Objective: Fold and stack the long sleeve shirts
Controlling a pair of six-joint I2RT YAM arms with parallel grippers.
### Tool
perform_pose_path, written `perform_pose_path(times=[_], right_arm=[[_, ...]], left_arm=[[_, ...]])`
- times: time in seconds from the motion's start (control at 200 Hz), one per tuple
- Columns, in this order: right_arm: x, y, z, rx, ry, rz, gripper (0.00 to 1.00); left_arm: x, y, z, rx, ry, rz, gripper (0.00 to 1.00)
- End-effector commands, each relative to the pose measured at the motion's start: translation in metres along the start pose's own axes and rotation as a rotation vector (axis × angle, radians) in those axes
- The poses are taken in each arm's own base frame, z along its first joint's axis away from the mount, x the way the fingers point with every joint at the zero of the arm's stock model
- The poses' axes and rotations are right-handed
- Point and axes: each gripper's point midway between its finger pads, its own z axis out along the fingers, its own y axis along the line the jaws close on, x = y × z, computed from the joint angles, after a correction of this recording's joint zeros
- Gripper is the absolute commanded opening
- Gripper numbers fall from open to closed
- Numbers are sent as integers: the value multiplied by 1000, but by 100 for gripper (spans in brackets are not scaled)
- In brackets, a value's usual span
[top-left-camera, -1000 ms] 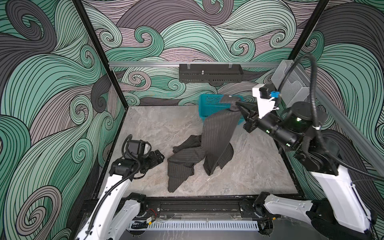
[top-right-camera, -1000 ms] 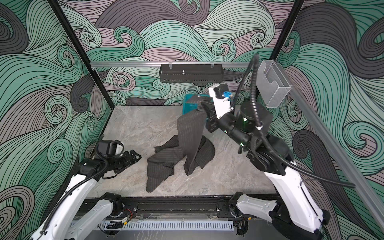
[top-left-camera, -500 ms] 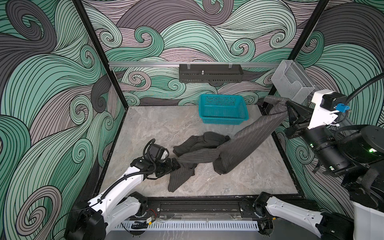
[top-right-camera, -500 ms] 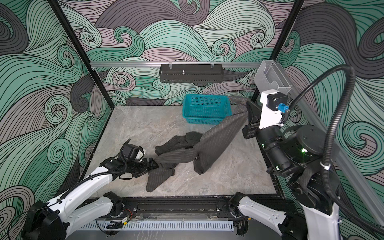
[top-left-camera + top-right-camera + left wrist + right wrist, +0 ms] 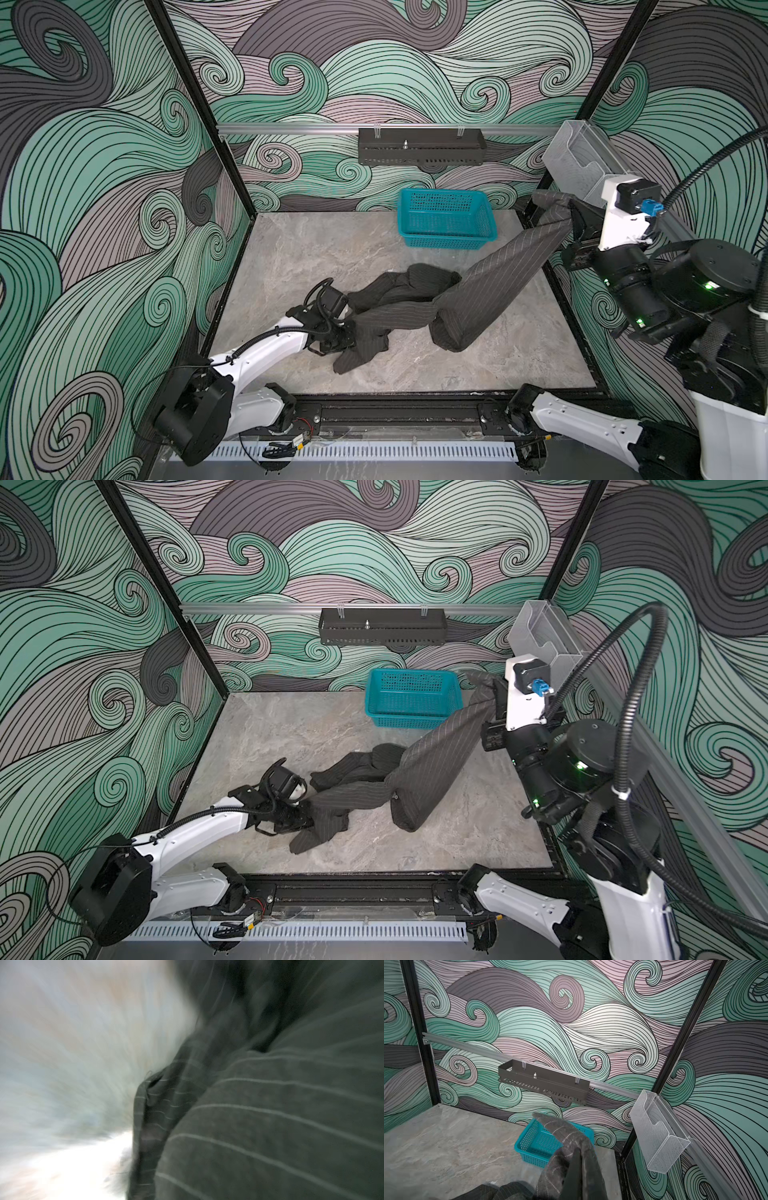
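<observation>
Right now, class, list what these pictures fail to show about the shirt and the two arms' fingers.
Left fingers: buried under the shirt in both top views; left wrist view is motion-blurred.
Right fingers: tips wrapped in cloth, right wrist view.
Collar and cuffs: lost in crumpled folds, both top views.

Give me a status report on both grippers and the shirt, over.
Right gripper shut on shirt, raised by the right wall. Left gripper shut on its low end. Shirt stretched between, unfolded. Teal basket close behind the span.
</observation>
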Motion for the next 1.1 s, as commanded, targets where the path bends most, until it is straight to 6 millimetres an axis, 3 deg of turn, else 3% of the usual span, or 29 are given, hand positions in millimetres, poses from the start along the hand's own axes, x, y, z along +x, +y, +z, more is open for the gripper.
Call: perform_pose_path(times=[0.0,0.175,0.255,0.325,0.425,0.525,0.63,0.741,0.761,0.786,0.966,1.096], right_arm=[[21,15,32,19,86,-57,0],[71,28,83,-57,225,79,0],[92,28,108,-84,286,144,0],[99,26,126,-98,307,172,0],[79,12,140,-93,260,159,0],[39,-2,135,-83,158,124,0],[15,-6,119,-100,101,89,0],[21,5,97,-156,105,74,0],[27,9,95,-170,116,67,0],[33,14,91,-192,127,60,0],[93,71,63,-387,260,-7,0],[131,123,32,-575,345,-38,0]], left_arm=[[-82,20,-60,-221,-262,67,0],[-186,38,-137,-298,-534,36,0],[-225,37,-163,-312,-600,58,0],[-258,35,-169,-316,-620,82,0],[-296,16,-194,-278,-686,135,0],[-312,4,-226,-271,-764,184,0],[-302,2,-242,-255,-807,200,0],[-270,14,-229,-252,-767,200,0],[-264,20,-219,-257,-740,193,0],[-251,21,-222,-252,-743,188,0],[-169,49,-150,-179,-528,108,0],[-121,76,-125,-223,-429,33,0]])
